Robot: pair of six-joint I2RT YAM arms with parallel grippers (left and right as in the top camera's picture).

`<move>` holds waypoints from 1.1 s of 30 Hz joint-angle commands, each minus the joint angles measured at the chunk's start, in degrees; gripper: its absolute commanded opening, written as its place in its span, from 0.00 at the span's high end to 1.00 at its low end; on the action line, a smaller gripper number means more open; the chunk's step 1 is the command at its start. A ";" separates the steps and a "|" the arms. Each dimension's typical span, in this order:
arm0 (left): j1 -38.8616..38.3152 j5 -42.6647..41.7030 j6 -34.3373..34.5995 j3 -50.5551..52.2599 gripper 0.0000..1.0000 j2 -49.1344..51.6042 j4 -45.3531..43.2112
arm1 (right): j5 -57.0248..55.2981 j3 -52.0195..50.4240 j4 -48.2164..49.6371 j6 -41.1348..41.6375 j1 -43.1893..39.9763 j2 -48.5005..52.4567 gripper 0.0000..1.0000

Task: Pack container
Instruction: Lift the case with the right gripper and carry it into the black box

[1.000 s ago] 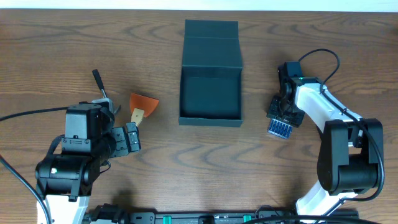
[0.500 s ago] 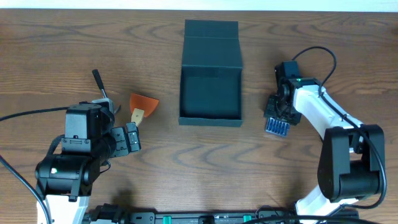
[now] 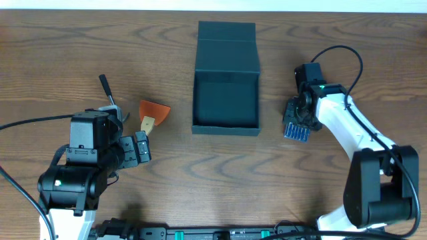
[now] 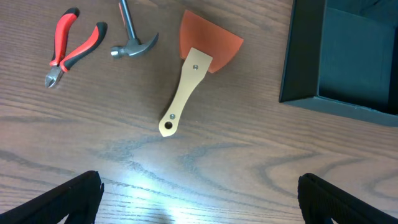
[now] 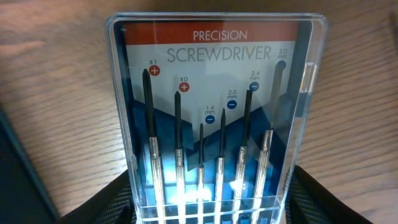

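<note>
The dark teal-green container [image 3: 225,100] stands open at the table's middle, its lid flap laid back; its corner shows in the left wrist view [image 4: 348,56]. My right gripper [image 3: 298,120] is shut on a clear precision screwdriver set case [image 5: 217,118], held just right of the container [image 3: 297,131]. My left gripper [image 4: 199,205] is open and empty above bare table, left of the container. An orange scraper with a wooden handle [image 4: 196,68] lies ahead of it, also in the overhead view [image 3: 151,113].
Red-handled pliers [image 4: 71,50] and a small hammer [image 4: 132,37] lie on the table left of the scraper. The hammer's handle shows in the overhead view [image 3: 107,90]. Cables run from both arms.
My right gripper has carried the screwdriver case leftwards and a little up, closer to the container's right wall. The left arm has not moved.
</note>
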State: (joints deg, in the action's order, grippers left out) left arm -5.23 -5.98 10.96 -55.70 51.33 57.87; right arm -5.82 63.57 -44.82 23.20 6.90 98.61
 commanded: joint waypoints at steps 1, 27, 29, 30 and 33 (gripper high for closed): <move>0.35 0.68 0.48 -1.27 0.01 -0.11 0.13 | -1.11 -0.24 0.09 -1.62 0.70 -2.91 0.99; 0.35 0.66 -0.81 -1.27 0.01 -0.11 0.13 | 0.31 16.61 -4.39 -31.69 20.11 -10.21 0.99; 0.35 0.66 -0.83 -1.27 0.01 -0.11 0.13 | 0.26 16.61 -3.65 -37.66 22.73 -10.01 0.99; 0.35 0.66 -0.81 -1.27 0.01 -0.11 0.13 | 0.28 16.61 -3.06 -40.41 24.11 -9.79 0.99; 0.35 0.63 -0.81 -1.27 0.02 -0.11 0.13 | 0.28 16.61 -1.38 -44.87 26.67 -8.63 0.99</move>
State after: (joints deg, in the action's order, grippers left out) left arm -5.23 -5.98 10.50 -55.70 51.33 57.89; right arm -5.61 78.83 -47.09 -12.38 31.77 89.73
